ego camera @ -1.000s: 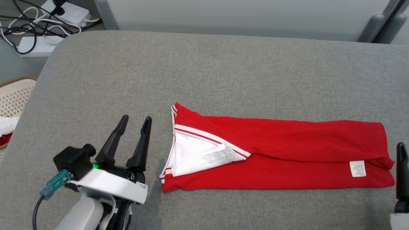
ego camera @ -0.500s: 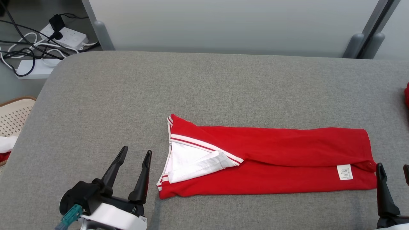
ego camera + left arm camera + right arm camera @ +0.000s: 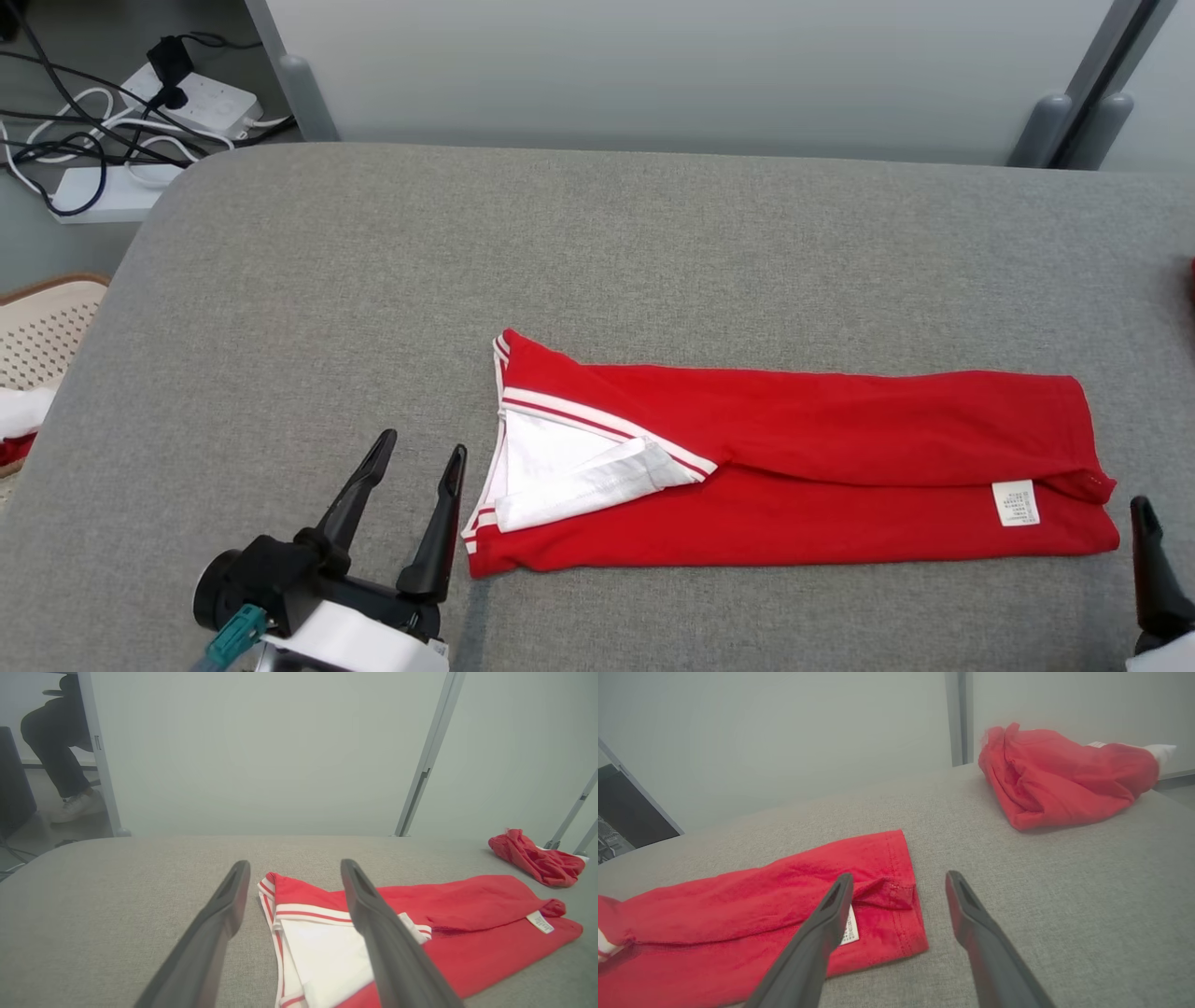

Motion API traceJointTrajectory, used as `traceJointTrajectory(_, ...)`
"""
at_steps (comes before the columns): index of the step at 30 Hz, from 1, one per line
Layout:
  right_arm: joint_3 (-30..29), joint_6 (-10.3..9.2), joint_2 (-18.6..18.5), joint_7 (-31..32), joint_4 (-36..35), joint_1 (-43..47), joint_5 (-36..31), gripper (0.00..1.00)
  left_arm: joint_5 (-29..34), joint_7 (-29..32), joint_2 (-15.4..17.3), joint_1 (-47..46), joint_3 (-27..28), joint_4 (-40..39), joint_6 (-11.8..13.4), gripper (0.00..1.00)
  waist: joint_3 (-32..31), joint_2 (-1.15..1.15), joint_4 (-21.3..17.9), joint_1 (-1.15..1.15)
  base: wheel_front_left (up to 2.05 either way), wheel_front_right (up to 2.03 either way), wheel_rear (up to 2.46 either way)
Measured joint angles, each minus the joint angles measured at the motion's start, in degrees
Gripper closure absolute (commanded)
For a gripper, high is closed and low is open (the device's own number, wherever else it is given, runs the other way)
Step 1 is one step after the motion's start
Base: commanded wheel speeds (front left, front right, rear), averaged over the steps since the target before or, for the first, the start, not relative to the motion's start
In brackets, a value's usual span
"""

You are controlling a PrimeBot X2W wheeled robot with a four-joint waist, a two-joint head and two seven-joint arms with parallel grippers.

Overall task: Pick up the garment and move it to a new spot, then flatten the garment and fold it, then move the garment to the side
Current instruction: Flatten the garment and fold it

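Grey surface: garment lies folded lengthwise by front edge; side move probably remains; left gripper, right gripper spread, empty.

The head camera sits high and looks down on the grey top and the whole red garment. The left wrist camera is low and close, looking along the left gripper at the garment's striped end. The right wrist camera, low too, looks past the right gripper at the tag end. Both wrist cameras see a crumpled red heap farther off; the head camera may just catch it at its right edge.
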Motion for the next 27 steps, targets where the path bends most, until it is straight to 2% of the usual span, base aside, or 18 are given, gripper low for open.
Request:
traceJointTrajectory(8,-2.00,0.00,-2.01,7.32,6.83,-6.58,5.89,0.00,0.93,0.00,-0.38,-0.10,-0.90,-0.09,-0.03,0.00,1.27,0.00,1.52,0.00,0.00,0.00,0.00)
traceJointTrajectory(18,0.25,-0.01,-3.13,10.46,12.36,-12.12,12.35,0.00,0.90,0.00,0.14,-0.37,-2.76,0.23,-0.03,0.00,2.34,0.00,2.38,0.00,0.00,0.00,0.00)
traceJointTrajectory(27,2.35,-0.01,-3.55,13.67,19.09,-13.47,14.50,0.02,0.81,0.00,0.60,-1.46,-3.54,0.32,-0.03,0.00,2.68,0.00,3.16,0.00,0.00,0.00,0.00)
